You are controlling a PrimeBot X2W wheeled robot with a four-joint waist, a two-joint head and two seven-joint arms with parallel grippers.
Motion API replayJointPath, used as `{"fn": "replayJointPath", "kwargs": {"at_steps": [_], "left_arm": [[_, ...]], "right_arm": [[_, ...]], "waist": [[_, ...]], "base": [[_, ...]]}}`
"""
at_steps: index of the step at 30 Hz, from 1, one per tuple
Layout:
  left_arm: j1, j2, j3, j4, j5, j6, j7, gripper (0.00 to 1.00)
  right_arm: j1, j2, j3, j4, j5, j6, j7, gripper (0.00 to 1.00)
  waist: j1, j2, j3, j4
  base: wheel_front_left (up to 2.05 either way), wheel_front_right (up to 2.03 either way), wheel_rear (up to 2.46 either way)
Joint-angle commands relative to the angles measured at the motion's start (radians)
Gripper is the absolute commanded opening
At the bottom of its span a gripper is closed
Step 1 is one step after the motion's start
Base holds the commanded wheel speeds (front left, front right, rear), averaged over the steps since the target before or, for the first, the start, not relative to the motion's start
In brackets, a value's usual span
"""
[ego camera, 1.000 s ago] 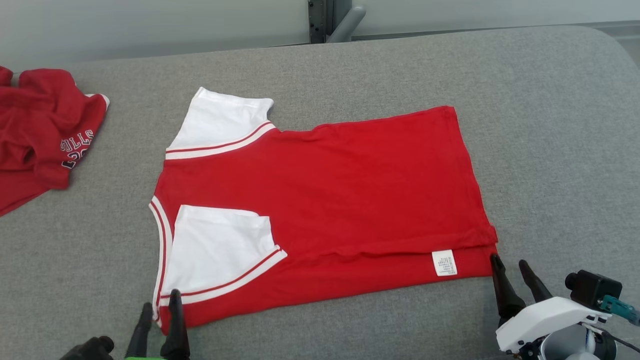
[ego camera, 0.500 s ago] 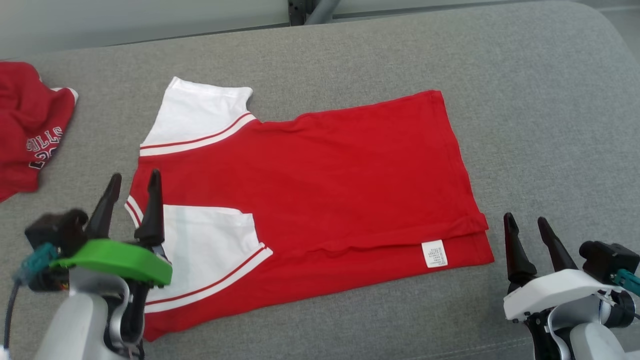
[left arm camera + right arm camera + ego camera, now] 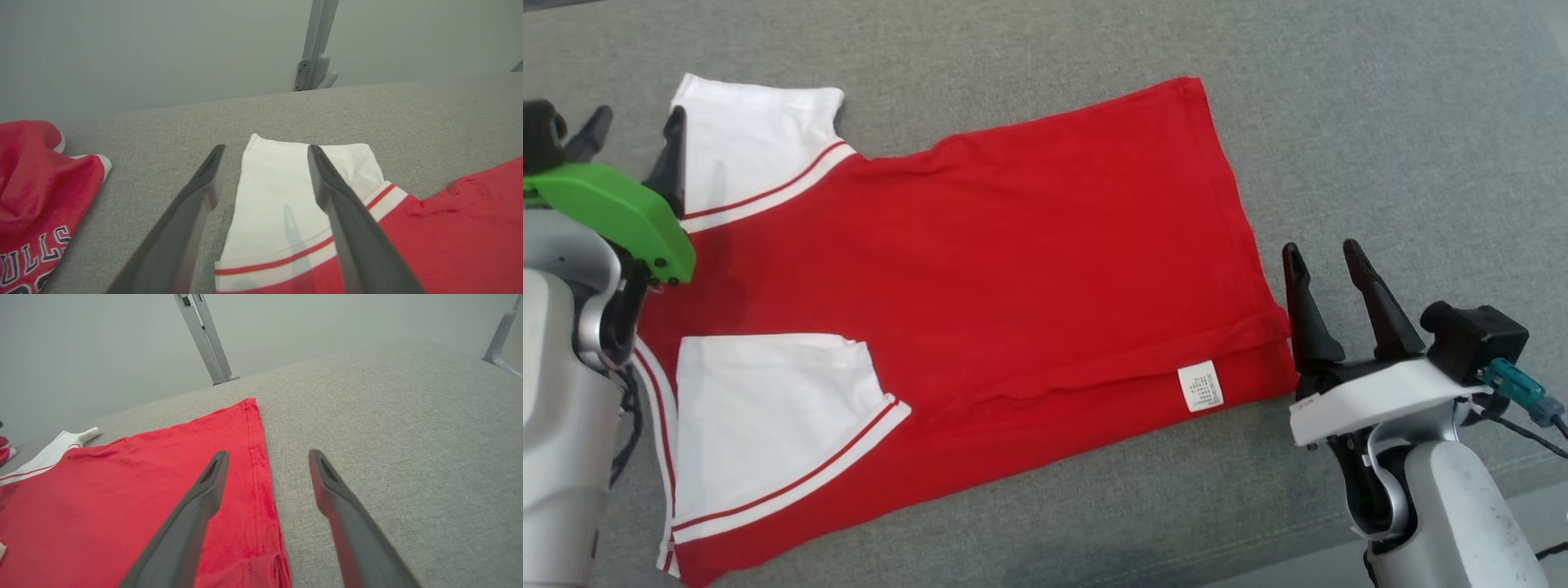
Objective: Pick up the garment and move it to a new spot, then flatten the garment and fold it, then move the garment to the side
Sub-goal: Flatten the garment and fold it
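Note:
The garment (image 3: 980, 269) is a red shirt with white sleeves, lying flat on the grey padded surface (image 3: 1339, 122), its near long edge folded over with one white sleeve on top. My left gripper (image 3: 637, 131) hovers open above the far white sleeve (image 3: 282, 192) at the shirt's left end. The right gripper (image 3: 1323, 253) is open too, raised beside the shirt's hem (image 3: 257, 457) at its right end, one finger over the red cloth. Neither holds anything.
A second, crumpled red shirt with lettering (image 3: 36, 204) lies to the left of the sleeve. A grey wall and a metal post (image 3: 314, 45) stand behind the padded surface's far edge.
Both grippers have left the shirt's near edge, opened fully and risen away from me along its two ends. The camera has tilted down and to the right.

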Motion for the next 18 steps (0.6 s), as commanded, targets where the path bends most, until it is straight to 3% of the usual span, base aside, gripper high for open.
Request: {"fn": "replayJointPath", "kwargs": {"at_steps": [1,18], "left_arm": [[-0.023,0.013,0.003,0.015,0.002,0.006,0.006,1.0],[-0.151,0.095,-0.03,0.195,0.041,0.0,0.078,1.0]], "right_arm": [[-0.016,-0.001,0.006,-0.01,0.001,0.0,-0.008,1.0],[-0.01,-0.001,0.079,-0.1,0.031,0.0,-0.05,1.0]], "waist": [[0.0,0.0025,0.07,-0.059],[0.0,0.0025,0.159,-0.119]], "base": [[0.0,0.0,0.0],[0.0,0.0,0.0]]}}
